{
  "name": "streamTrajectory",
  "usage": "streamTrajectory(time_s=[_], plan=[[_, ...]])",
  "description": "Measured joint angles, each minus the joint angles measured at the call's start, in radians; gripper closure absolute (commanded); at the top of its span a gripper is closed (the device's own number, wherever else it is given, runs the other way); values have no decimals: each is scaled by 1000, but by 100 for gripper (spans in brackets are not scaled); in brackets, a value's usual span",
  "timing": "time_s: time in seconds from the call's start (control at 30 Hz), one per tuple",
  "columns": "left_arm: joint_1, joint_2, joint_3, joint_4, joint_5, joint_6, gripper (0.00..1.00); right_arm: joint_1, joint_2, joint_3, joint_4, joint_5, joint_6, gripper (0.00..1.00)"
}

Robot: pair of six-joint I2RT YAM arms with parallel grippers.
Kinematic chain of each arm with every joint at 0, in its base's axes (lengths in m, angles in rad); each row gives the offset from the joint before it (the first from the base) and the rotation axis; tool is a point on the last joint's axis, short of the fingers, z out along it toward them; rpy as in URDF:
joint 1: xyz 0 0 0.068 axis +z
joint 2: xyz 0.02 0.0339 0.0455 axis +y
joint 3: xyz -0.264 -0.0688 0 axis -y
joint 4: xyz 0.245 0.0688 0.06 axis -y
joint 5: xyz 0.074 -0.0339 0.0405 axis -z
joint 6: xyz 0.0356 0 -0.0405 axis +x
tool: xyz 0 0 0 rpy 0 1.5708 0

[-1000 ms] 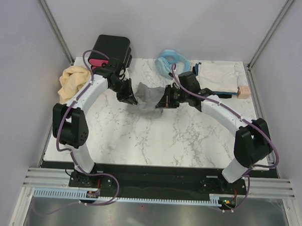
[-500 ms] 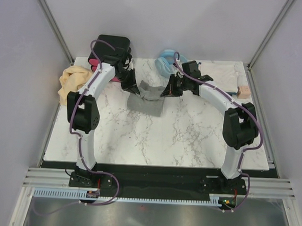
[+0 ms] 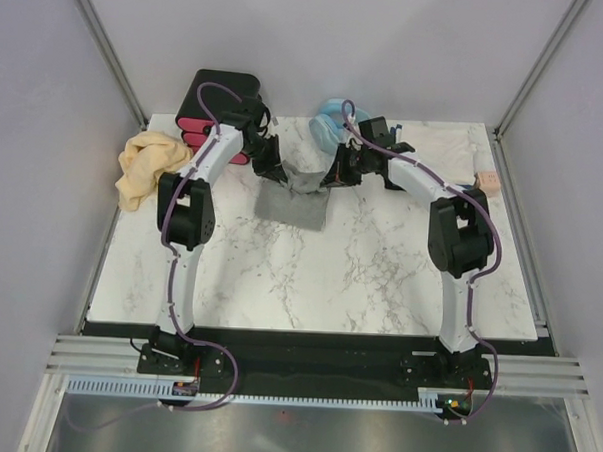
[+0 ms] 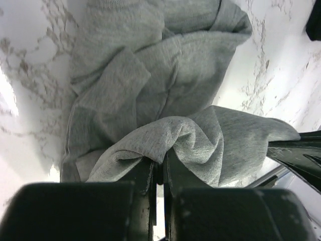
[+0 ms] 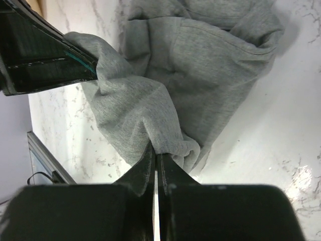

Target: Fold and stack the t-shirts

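Note:
A heather-grey t-shirt (image 3: 294, 204) lies crumpled at the back middle of the marble table (image 3: 309, 276), its near edge lifted. My left gripper (image 3: 277, 173) is shut on the left part of that edge (image 4: 161, 163). My right gripper (image 3: 334, 177) is shut on the right part (image 5: 156, 153). Folds of grey cloth (image 4: 165, 75) trail down from both grips onto the table (image 5: 200, 65). A tan-yellow t-shirt (image 3: 144, 167) is bunched at the left edge. A whitish folded t-shirt (image 3: 447, 152) sits at the back right.
A black box with pink drawers (image 3: 222, 97) stands at the back left, close behind the left arm. A light-blue coiled hose (image 3: 331, 122) lies behind the right gripper. A small pinkish block (image 3: 485, 184) sits at the right edge.
Both arms have stretched toward the back of the table, carrying the grey shirt's held edge away from the bases. The grippers stay shut on the cloth.

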State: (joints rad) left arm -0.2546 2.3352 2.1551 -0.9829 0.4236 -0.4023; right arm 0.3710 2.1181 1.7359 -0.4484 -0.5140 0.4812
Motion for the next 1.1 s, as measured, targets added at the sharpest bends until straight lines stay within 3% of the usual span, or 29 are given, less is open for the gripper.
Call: streamTrajectory(time_s=[0.23, 0.4, 0.97, 1.1], plan=[[0, 78, 31, 53, 5, -5, 89, -3, 92, 19, 4, 58, -14, 96], [0, 99, 32, 84, -3, -16, 77, -3, 119, 20, 42, 105, -13, 77], [0, 98, 42, 126, -137, -26, 60, -15, 154, 164, 143, 154, 47, 69], [0, 82, 41, 126, -190, -26, 51, -22, 159, 192, 147, 155, 64, 69]])
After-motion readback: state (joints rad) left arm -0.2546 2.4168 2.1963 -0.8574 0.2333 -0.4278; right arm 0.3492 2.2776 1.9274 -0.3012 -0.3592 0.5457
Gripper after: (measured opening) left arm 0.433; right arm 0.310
